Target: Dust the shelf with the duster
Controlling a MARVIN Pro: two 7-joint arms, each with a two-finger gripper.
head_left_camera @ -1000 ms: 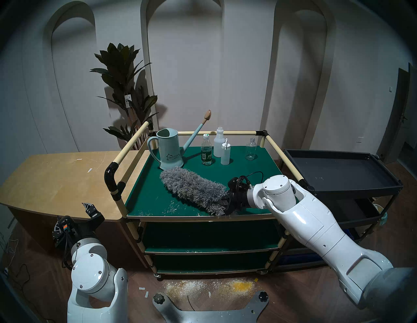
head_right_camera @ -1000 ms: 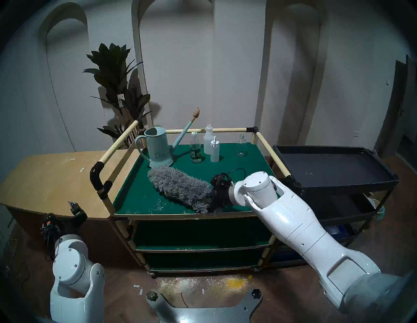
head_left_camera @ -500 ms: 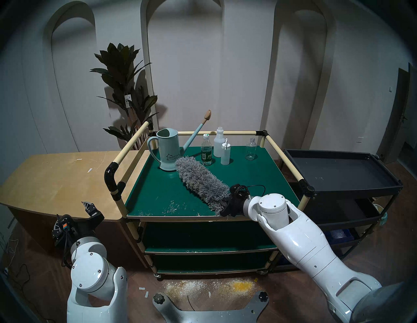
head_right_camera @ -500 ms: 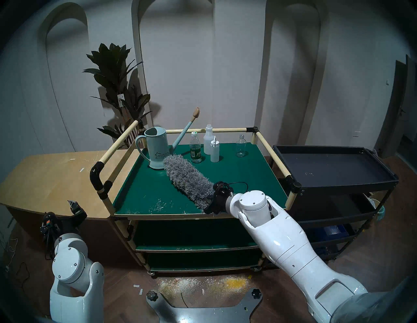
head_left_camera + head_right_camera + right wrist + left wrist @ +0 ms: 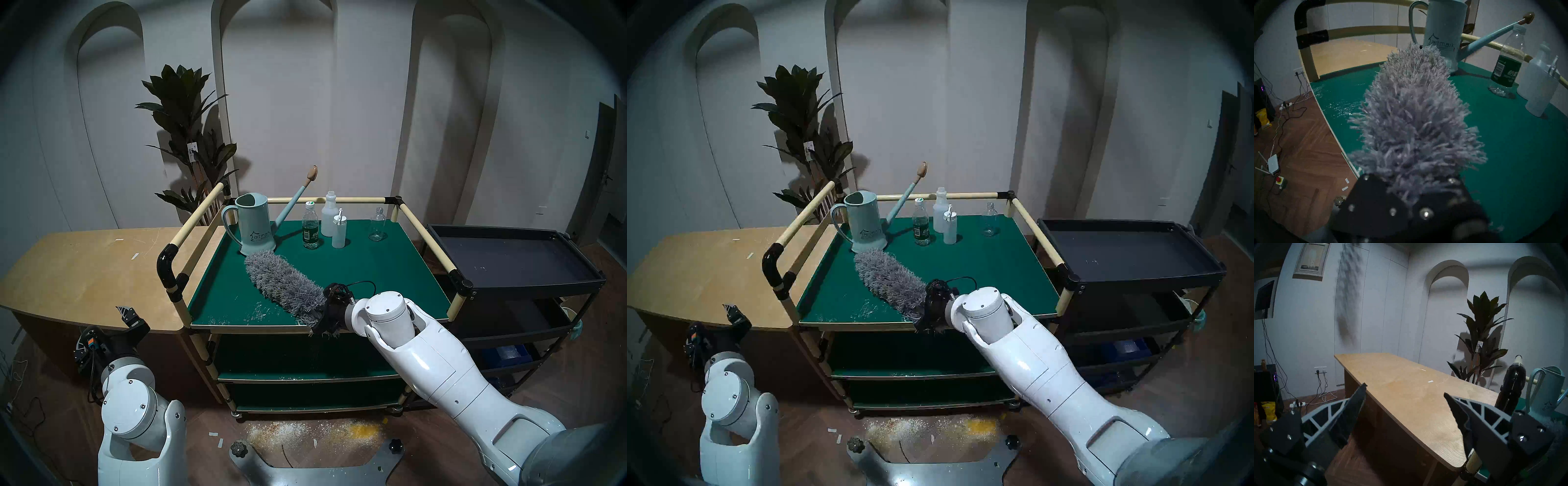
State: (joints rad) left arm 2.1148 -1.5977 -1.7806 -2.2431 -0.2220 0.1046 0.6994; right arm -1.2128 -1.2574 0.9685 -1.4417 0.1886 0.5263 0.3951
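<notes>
The grey fluffy duster (image 5: 283, 286) lies slantwise on the dark-green top shelf (image 5: 373, 271), its tip near the watering can and its handle end at the front edge. My right gripper (image 5: 324, 322) is shut on the duster's handle, which is hidden by the fibres; the duster (image 5: 1415, 118) fills the right wrist view above the gripper (image 5: 1407, 203). White powder (image 5: 258, 312) lies on the shelf just left of the duster. My left gripper (image 5: 1404, 389) is open and empty, above table height by the plywood table's front edge, left of the cart (image 5: 127, 314).
At the shelf's back stand a pale-blue watering can (image 5: 254, 230), a green-labelled bottle (image 5: 310, 230), two white bottles (image 5: 329, 217) and a clear glass bottle (image 5: 377, 227). Cream rails (image 5: 193, 220) border three sides. Plywood table (image 5: 84, 271) left, black tray cart (image 5: 509, 258) right. Powder (image 5: 305, 431) on the floor.
The duster swung right toward the bottles, then back left and nearer the front edge. My right arm moved left along the shelf front. My left arm stayed nearly still.
</notes>
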